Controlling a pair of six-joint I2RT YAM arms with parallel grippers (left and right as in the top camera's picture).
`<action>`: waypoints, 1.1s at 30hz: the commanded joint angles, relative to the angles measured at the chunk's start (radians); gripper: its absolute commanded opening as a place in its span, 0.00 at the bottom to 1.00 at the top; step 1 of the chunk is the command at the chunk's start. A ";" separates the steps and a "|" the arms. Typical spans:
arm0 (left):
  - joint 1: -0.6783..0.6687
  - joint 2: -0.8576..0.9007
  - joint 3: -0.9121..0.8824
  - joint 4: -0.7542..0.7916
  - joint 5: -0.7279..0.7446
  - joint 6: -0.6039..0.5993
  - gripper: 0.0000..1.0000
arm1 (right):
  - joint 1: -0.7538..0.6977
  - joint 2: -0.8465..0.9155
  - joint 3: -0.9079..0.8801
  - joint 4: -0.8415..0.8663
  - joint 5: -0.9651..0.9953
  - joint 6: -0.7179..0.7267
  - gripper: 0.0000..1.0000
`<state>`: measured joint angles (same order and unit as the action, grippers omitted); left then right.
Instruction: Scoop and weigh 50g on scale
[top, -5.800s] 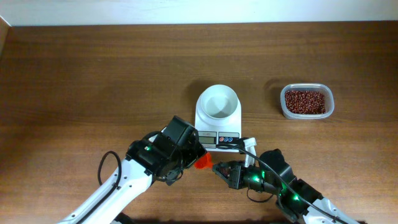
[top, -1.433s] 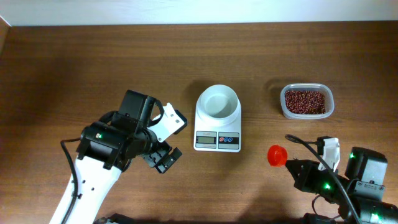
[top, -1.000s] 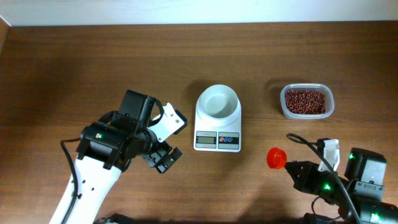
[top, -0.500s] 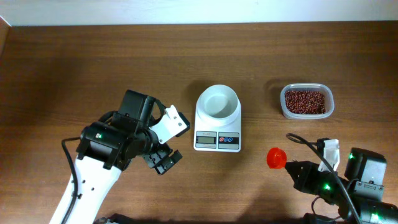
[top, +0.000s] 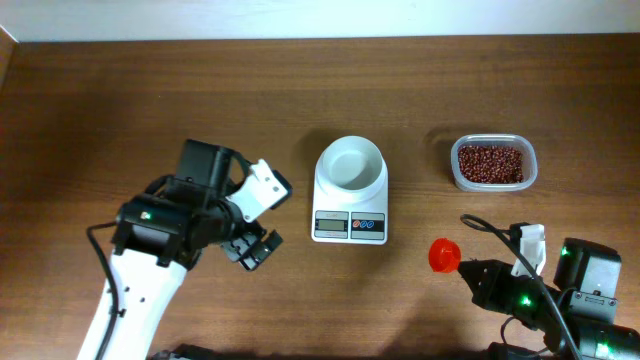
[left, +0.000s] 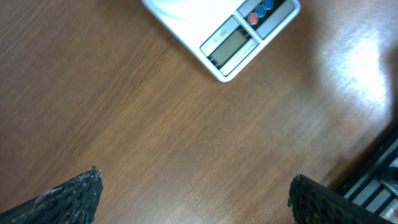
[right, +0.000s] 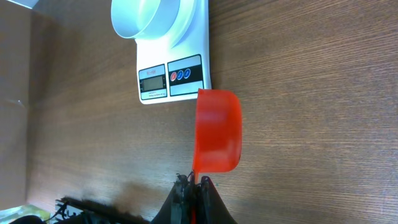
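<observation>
Pinches red scoop (right: 217, 130) by its handle in right tool (right: 193, 186), front-right of scale (top: 350, 190). Hangs left tool (left: 194, 190) wide and empty, left of scale. Finds beans (top: 490, 163) in clear tub (top: 455, 172), right of scale; scale bowl empty.

Risks: dropping beans onto surface (top: 150, 100) during the carry; overshooting with a heaped scoop; bumping scale. No brand legible; display digits too small to read.
</observation>
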<state>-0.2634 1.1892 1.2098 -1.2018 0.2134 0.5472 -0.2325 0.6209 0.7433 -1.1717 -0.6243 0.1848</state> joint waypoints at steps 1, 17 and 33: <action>0.071 -0.004 0.022 -0.007 0.111 0.066 0.99 | -0.003 -0.002 0.014 0.001 0.009 0.006 0.04; 0.070 -0.018 0.028 -0.015 0.132 0.074 0.99 | -0.003 -0.002 0.014 0.000 0.009 0.006 0.04; 0.010 -0.010 0.016 0.042 0.769 0.104 0.00 | -0.004 -0.002 0.014 0.039 0.039 0.006 0.04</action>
<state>-0.2081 1.1889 1.2156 -1.1664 0.9360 0.6319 -0.2325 0.6209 0.7433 -1.1484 -0.6029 0.1852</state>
